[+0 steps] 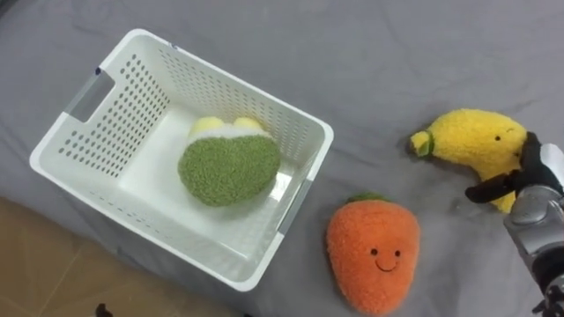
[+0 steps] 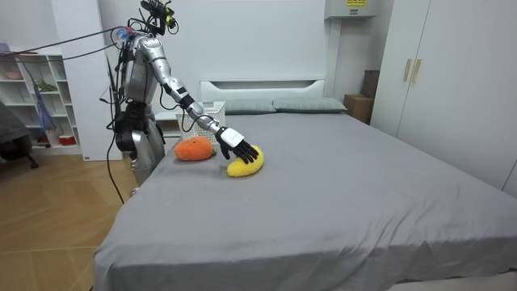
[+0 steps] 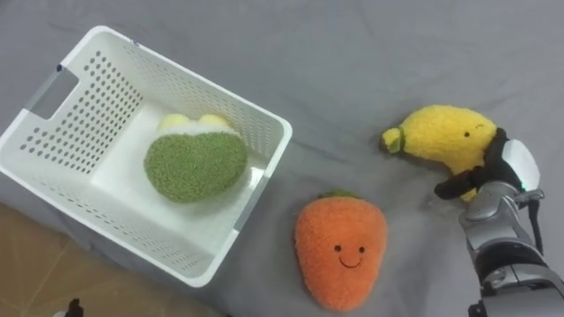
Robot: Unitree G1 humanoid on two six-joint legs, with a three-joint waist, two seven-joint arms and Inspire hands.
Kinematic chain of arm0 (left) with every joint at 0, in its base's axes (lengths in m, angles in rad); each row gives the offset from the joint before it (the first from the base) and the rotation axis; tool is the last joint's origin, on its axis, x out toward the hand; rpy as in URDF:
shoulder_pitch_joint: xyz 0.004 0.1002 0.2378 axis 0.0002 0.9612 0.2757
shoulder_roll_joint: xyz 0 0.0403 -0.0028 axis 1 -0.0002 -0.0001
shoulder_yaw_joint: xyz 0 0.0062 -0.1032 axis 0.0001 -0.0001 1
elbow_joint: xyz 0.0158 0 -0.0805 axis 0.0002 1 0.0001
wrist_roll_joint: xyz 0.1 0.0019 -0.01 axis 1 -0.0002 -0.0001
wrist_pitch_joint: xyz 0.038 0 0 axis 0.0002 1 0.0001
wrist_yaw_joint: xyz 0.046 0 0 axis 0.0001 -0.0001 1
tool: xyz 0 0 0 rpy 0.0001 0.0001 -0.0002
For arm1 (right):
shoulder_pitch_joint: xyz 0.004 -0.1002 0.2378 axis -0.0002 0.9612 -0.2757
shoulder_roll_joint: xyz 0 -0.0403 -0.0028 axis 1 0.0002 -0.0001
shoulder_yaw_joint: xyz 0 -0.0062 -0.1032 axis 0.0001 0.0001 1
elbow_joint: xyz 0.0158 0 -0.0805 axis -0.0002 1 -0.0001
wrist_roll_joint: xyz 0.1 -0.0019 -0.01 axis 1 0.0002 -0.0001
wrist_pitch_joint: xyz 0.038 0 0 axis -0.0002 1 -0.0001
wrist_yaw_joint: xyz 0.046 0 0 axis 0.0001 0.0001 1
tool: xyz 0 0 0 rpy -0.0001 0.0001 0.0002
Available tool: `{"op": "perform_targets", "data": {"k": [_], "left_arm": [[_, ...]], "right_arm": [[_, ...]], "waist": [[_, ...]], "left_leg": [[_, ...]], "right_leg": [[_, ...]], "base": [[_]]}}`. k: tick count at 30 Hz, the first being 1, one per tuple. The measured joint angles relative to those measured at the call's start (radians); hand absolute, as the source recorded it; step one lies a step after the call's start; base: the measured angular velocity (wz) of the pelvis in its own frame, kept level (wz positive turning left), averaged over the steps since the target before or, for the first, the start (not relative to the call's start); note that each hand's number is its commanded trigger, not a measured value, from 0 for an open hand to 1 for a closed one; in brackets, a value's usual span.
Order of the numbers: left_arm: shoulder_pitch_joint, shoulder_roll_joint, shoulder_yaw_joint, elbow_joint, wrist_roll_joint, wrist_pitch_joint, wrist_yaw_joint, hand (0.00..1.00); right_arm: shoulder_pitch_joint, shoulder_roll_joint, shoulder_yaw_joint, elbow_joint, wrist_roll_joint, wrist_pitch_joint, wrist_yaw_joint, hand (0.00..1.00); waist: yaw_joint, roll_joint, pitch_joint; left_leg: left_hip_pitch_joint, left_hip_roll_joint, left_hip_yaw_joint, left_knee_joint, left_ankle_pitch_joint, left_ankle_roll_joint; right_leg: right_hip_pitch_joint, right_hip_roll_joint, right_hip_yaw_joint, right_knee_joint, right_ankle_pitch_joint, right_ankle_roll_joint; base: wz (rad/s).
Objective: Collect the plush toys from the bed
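Note:
A yellow banana plush lies on the grey bed at the right. My right hand rests against its right end, fingers spread over it and the dark thumb touching its near side; the hand is open. The room view shows the same hand laid on the banana. An orange carrot plush with a smiling face lies to the near left of the banana. A white perforated basket stands on the bed at the left. Inside it sits a green and yellow plush.
The basket stands near the bed's edge, with wooden floor beyond it at the lower left. In the room view I stand at the bed's side near its head. Pillows lie by the headboard, and a wardrobe stands at the room view's right.

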State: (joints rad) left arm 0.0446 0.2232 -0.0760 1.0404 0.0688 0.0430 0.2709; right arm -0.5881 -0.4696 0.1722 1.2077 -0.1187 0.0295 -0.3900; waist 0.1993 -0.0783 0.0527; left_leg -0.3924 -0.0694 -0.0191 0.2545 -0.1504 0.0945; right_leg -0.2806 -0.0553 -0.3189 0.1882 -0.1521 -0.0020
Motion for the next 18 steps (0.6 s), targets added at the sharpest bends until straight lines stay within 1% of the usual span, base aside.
{"op": "perform_targets", "data": {"k": [1,4,8,13,15,16,17,18], "left_arm": [[0.000,0.000,-0.001,0.001,0.000,0.000,0.000,0.00],[0.000,0.000,-0.007,0.003,-0.007,0.001,0.000,0.00],[0.001,0.000,-0.012,0.004,-0.038,0.002,0.000,0.00],[0.001,0.000,-0.046,0.002,-0.038,0.003,0.002,0.00],[0.000,-0.001,-0.051,0.002,-0.037,0.011,0.002,0.00],[0.000,-0.001,-0.051,0.002,-0.038,0.012,0.002,0.00],[0.000,-0.001,-0.051,0.002,-0.037,0.017,0.002,0.00],[0.000,-0.001,-0.051,0.002,-0.037,0.018,0.002,0.00]], "right_arm": [[-0.006,-0.002,0.000,0.000,0.001,-0.007,-0.014,0.00],[-0.017,-0.004,0.000,0.004,0.018,-0.011,-0.038,0.00],[-0.033,-0.007,0.000,0.049,0.035,-0.016,-0.056,0.00],[-0.043,-0.026,0.000,0.086,0.040,-0.016,-0.070,0.00],[-0.046,-0.036,0.000,0.089,0.039,-0.016,-0.077,0.00],[-0.050,-0.037,0.000,0.090,0.039,-0.016,-0.077,0.08],[-0.060,-0.040,0.000,0.094,0.037,-0.015,-0.078,0.29],[-0.072,-0.043,0.000,0.109,0.033,-0.015,-0.081,0.72]], "waist": [[0.001,0.005,-0.0013],[0.002,0.014,-0.0023],[0.006,0.019,-0.0021],[0.035,0.026,-0.0035],[0.047,0.027,-0.0033],[0.049,0.027,-0.0033],[0.050,0.027,-0.0032],[0.050,0.027,-0.0031]], "left_leg": [[-0.006,0.000,-0.002,0.000,0.001,0.000],[-0.018,-0.001,-0.009,0.000,0.004,-0.002],[-0.021,-0.001,-0.015,0.000,0.004,-0.003],[-0.022,0.001,-0.019,0.000,0.004,-0.003],[-0.023,0.002,-0.024,0.000,0.005,-0.003],[-0.024,0.002,-0.024,0.000,0.005,-0.004],[-0.026,0.001,-0.024,0.000,0.005,-0.004],[-0.029,0.001,-0.025,0.000,0.005,-0.004]], "right_leg": [[-0.005,-0.001,-0.005,0.000,0.000,0.000],[-0.016,-0.001,-0.014,0.002,0.000,0.000],[-0.019,0.000,-0.018,0.003,0.000,0.000],[-0.041,-0.005,-0.016,0.038,-0.003,-0.001],[-0.050,-0.006,-0.017,0.050,-0.003,-0.001],[-0.052,-0.007,-0.017,0.053,-0.003,-0.001],[-0.053,-0.007,-0.019,0.053,-0.003,-0.001],[-0.053,-0.007,-0.019,0.052,-0.003,-0.001]], "base": [[0.05],[0.06],[0.03],[-0.06],[-0.06],[-0.06],[0.00],[0.05]]}}
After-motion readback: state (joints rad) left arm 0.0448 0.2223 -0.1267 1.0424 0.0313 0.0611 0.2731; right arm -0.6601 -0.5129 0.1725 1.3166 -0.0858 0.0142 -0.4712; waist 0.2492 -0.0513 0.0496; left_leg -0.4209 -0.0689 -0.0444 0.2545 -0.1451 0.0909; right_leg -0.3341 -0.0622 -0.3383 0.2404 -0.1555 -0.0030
